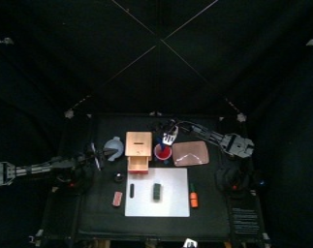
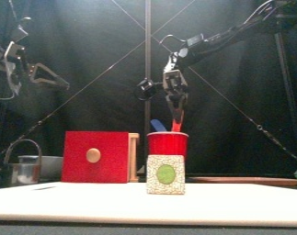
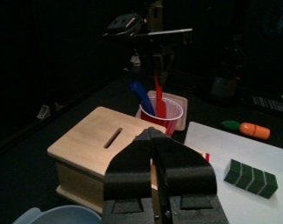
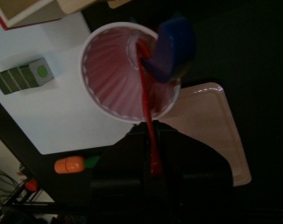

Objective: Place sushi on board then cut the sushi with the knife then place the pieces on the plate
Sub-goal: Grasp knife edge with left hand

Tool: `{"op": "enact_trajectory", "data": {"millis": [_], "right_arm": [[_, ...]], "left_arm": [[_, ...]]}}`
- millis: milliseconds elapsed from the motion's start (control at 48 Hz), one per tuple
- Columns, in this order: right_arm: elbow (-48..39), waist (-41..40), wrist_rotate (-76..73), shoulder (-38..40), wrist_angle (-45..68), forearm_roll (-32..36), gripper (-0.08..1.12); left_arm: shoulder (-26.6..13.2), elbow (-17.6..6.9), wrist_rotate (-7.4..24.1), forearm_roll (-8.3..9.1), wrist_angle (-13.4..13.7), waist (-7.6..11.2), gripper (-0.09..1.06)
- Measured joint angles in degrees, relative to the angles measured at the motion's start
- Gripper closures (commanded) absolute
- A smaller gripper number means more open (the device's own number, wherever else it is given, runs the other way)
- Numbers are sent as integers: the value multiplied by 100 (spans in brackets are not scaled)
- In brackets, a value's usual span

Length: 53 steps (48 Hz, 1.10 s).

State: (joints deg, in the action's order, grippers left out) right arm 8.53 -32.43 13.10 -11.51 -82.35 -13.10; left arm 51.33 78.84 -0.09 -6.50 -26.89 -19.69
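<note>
The right gripper (image 2: 177, 99) hangs over the red cup (image 2: 168, 144) at the back of the bench. Its jaws are pinched on the upper end of the red knife (image 2: 177, 120), whose lower end sits inside the cup. Gripping from straight above should let the knife lift clear without tipping the cup. A blue knife (image 2: 157, 125) leans in the cup beside it. The sushi (image 2: 165, 174) sits on the board (image 1: 175, 177) near the front, apparently uncut, ready for the blade. The pink plate (image 1: 193, 152) lies just right of the cup. The left gripper (image 3: 161, 171) rests by the box (image 3: 102, 144), jaws closed and empty.
</note>
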Motion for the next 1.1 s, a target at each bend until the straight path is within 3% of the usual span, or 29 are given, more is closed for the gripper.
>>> {"op": "enact_trajectory", "data": {"millis": [375,708,1104], "right_arm": [[-167,18,18,615,0,105,71],[-396,413,35,1661,501,88,71],[-1978,1582,18,2364,2883,-132,71]], "left_arm": [[0,-185,9,0,0,-9,70],[-264,-457,-9,158,-9,53,69],[-765,-738,-9,193,-18,756,59]]}}
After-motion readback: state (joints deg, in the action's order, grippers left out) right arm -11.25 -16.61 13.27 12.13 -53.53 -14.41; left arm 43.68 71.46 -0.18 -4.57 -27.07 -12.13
